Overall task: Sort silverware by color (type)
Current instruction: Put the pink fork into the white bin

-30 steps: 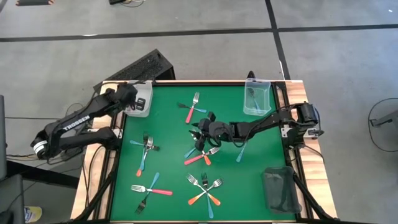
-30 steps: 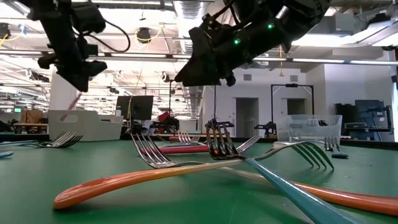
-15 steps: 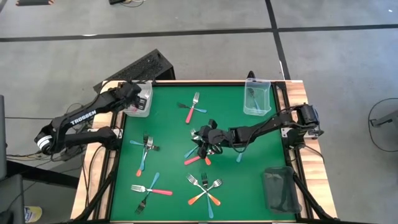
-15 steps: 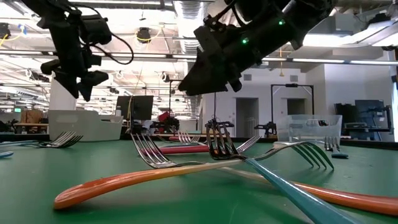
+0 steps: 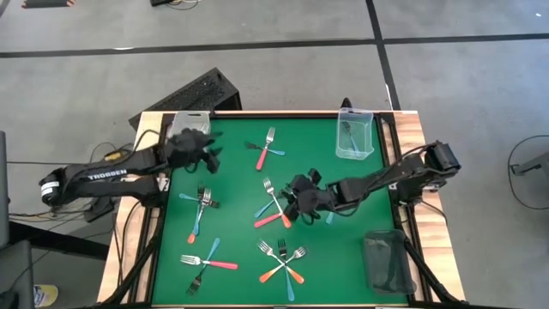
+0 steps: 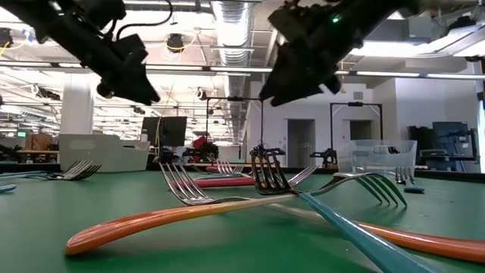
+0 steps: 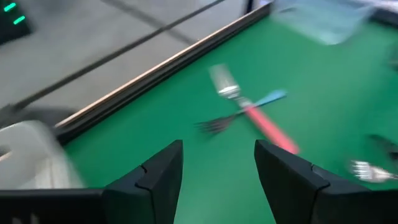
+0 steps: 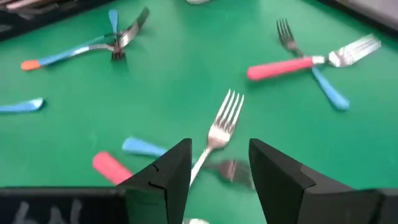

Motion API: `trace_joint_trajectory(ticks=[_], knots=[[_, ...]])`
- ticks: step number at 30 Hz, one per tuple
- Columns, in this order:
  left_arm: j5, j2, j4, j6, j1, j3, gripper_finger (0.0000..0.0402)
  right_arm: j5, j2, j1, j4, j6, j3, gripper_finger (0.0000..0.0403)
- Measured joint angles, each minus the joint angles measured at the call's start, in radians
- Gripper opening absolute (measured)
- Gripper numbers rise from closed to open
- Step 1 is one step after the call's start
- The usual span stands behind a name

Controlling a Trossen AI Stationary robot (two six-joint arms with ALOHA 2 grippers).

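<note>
While the forks lie scattered in small crossed groups over the green desk point(image 5: 240, 184), both pincers hang above it with nothing in them. The left pincer point(image 5: 208, 154), fingers point(image 7: 163, 176) spread wide and released, hovers near the desk's far left corner, just beside a pale bin point(image 5: 189, 125); its wrist view looks toward a red fork point(image 7: 261, 121) crossed with a blue one at the far middle of the desk. The right pincer point(image 5: 289, 202) reaches to the desk's centre, fingers point(image 8: 171, 171) parted and released, over a cluster of red, blue and orange forks point(image 5: 276, 210); one fork point(image 8: 217, 134) lies directly ahead between its fingers, tines pointing away. Further groups: two blue forks and an orange one at the left, a red and blue pair point(image 5: 206, 262) at the near left, and an orange and blue group point(image 5: 283, 262) at the near middle. A clear bin point(image 5: 354, 137) at the far right holds at least one fork; a dark bin point(image 5: 386, 262) sits at the near right. In the low view an orange fork point(image 6: 159, 220) and a blue fork point(image 6: 341, 224) cross in the foreground.
</note>
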Motion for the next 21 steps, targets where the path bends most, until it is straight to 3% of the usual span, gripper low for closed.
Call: trace_joint_trajectory(ticks=[4, 8, 12, 21], knots=[[0.017, -0.001, 0.169, 0.032, -0.109, -0.086, 0.0187, -0.006, -0.017, 0.055, -0.132, 0.145, 0.000, 0.0183], [0.077, 0.009, 0.325, 0.069, -0.202, -0.159, 0.0187, -0.091, -0.005, 0.110, -0.175, 0.220, -0.001, 0.0183], [0.127, 0.021, 0.420, 0.094, -0.279, -0.205, 0.0187, -0.186, 0.029, 0.169, -0.108, 0.203, 0.001, 0.0183], [0.130, 0.034, 0.457, 0.132, -0.387, -0.226, 0.0187, -0.250, 0.127, 0.274, 0.034, 0.033, 0.014, 0.0183]])
